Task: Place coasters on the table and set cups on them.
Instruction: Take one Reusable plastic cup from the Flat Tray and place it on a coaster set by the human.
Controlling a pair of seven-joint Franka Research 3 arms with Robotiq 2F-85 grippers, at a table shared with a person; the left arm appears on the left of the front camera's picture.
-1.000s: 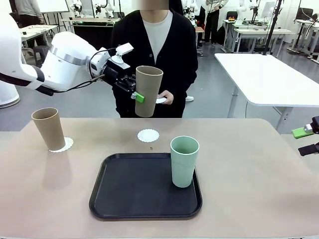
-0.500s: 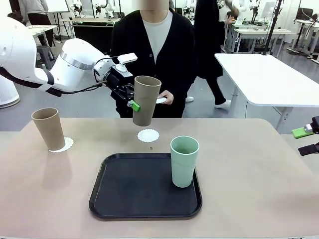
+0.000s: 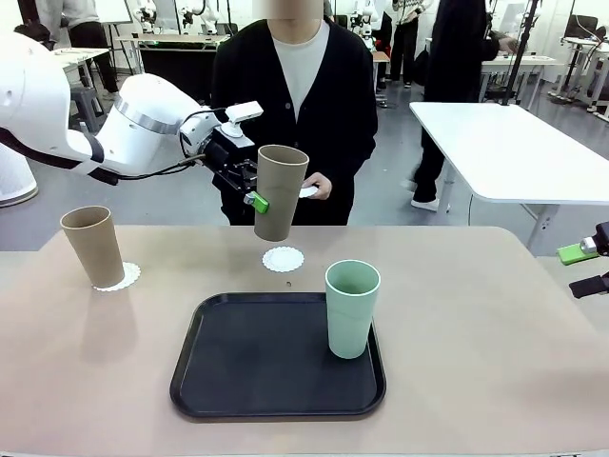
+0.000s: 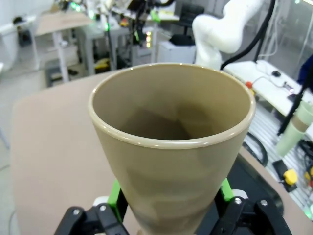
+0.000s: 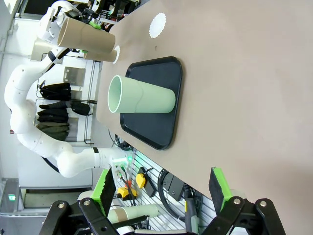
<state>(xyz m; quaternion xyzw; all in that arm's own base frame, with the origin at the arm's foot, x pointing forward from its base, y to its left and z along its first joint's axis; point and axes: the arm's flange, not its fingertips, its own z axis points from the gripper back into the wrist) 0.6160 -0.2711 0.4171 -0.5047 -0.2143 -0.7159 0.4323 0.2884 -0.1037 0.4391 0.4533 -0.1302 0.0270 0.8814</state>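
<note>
Front view: the left gripper is clamped on a tan cup, which hangs tilted in the air just above the middle coaster on the table. Behind that cup, a person's hand holds something small and white. A second tan cup stands on the left coaster. The mint cup stands upright on the right part of the black tray. The right gripper sits at the table's right edge, jaws apart and empty

Left wrist view: the tan cup sits between the green pads, its mouth towards the camera, over the table

Right wrist view: the right gripper is open with nothing between its fingers, over the table. Farther off, the mint cup stands on the tray, the middle coaster lies bare beyond the tray, and the left gripper's tan cup hangs beyond it
</note>
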